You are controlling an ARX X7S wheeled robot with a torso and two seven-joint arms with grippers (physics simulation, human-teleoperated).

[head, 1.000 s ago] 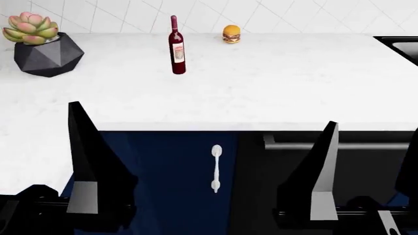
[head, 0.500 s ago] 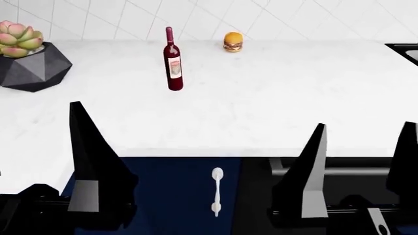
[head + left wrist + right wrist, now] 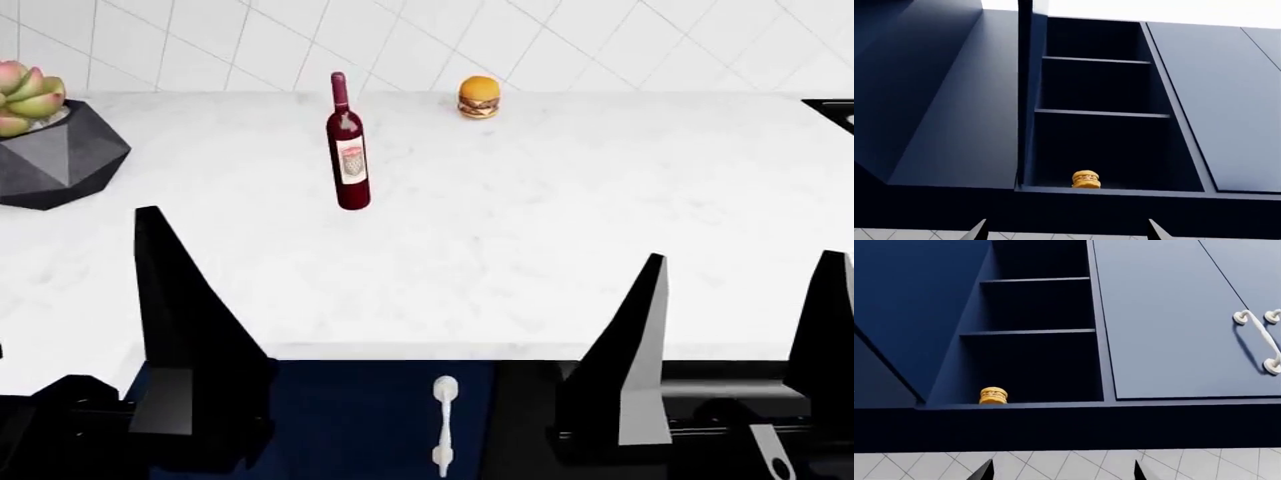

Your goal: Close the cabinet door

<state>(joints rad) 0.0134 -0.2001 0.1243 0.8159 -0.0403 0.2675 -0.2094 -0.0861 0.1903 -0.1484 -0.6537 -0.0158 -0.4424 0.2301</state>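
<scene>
In both wrist views an upper cabinet stands open, with dark shelves and a small burger on its lowest shelf. Its navy cabinet door is swung out to one side, and no handle shows on it. My left gripper and right gripper are open and empty, well below the cabinet, with backsplash tiles behind their tips. From the head, both grippers hang over the counter's front edge, fingers pointing up.
A neighbouring upper door is shut and has a white handle. On the white counter stand a wine bottle, a burger and a potted succulent. Below are a navy door's white handle and a black panel.
The head view has moved forward: counter, bottle and burger sit lower in frame and more wall tile shows. Both grippers stay open in about the same place.
</scene>
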